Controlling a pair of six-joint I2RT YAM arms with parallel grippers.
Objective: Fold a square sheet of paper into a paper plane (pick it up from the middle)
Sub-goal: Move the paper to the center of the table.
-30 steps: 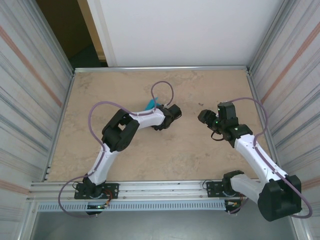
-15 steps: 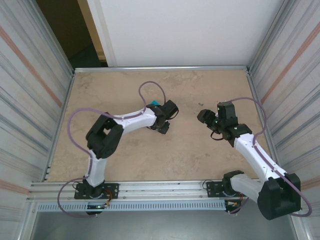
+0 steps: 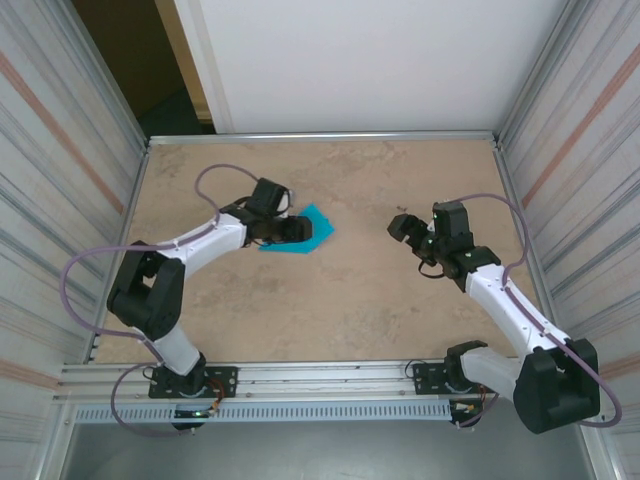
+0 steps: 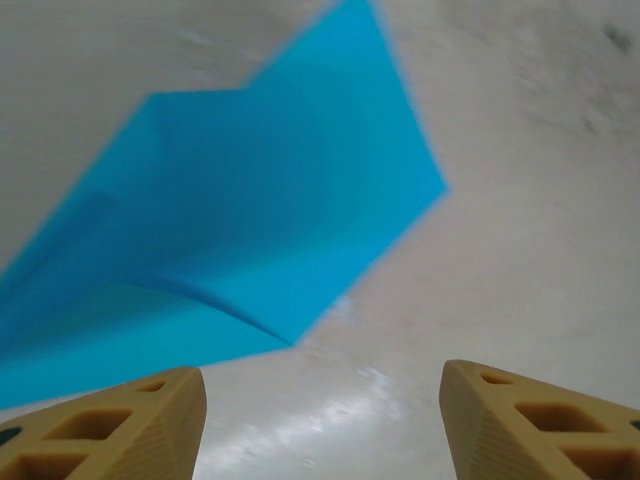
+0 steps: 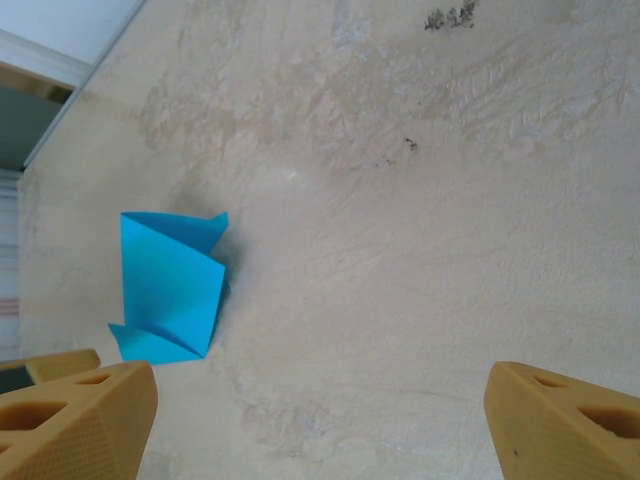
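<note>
Left hand (image 3: pixel 287 230): fingers stand well apart with nothing between them. In the left wrist view the hand (image 4: pixel 322 420) shows two tan fingertips (image 4: pixel 110 425) at the bottom edge, with bare bench (image 4: pixel 520 200) in the gap. The blue paper (image 4: pixel 260 220) lies just ahead of the tips, on the bench with its flaps standing up a little. The left-side fingertip comes very close to its near edge; cannot tell whether it touches.

Right hand (image 3: pixel 398 226): also wide open and holding nothing. In its own wrist view the hand (image 5: pixel 320 420) has only bench surface between the tips, and the paper (image 5: pixel 170 290) lies farther off, toward the left of that picture.

Blue paper (image 3: pixel 310 230): folded, not a plain square. It has layered flaps, a pointed corner and a notch along one edge. It sits on the bench (image 3: pixel 350 310) left of centre, between the two hands, hard by the left one and well apart from the right.

Surroundings: a few small dark marks on the bench (image 5: pixel 445 17). Corrugated side walls (image 3: pixel 60 200) and a white back panel (image 3: pixel 380 60) close in the bench. Nothing lies between either hand and the paper.

Pose: the left arm is bent sharply at the elbow near the left wall, its forearm reaching right and the hand low over the bench. The right arm stretches diagonally from the near-right corner, its hand pointing left toward the paper.
</note>
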